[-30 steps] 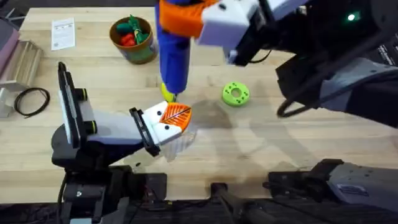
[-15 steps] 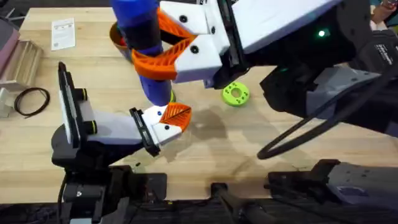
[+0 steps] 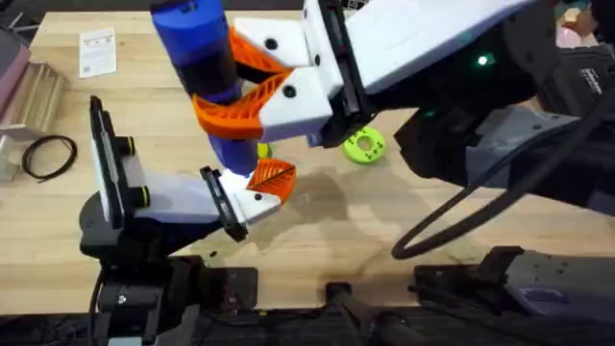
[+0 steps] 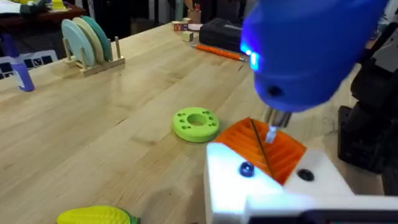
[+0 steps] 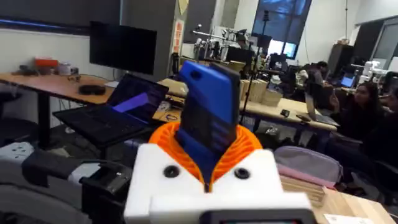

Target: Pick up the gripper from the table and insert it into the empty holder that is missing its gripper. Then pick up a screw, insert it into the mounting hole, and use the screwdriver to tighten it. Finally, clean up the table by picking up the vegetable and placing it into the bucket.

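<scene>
Screwdriver (image 3: 205,72): The fat blue tool stands almost straight up at the upper middle of the overhead view. Its silver tip (image 4: 272,132) comes down onto the orange gripper. A small blue light glows on its side in the left wrist view.

Right gripper (image 3: 245,86): It is pinching the screwdriver between its orange pads. I think it holds the tool upright so the tip can go straight down onto the screw.

Gripper (image 3: 272,176): The little orange wedge sits in the white holder, just left of the middle of the overhead view. It looks pushed in already.

Holder (image 4: 273,186): The white block fills the lower right of the left wrist view. Two dark round spots show on its face. They could be a screw and a hole, but I cannot tell which.

Left gripper: It is held up above the table, which keeps the part from moving. Its fingers are pressed together.

Vegetable (image 4: 94,216): The yellow corn lies on the table at the lower left of the left wrist view. It is not in the bucket yet.

Green ring (image 3: 364,145): It lies flat on the table, right of the holder.

Step now: Turning the screw tight, I think.
</scene>
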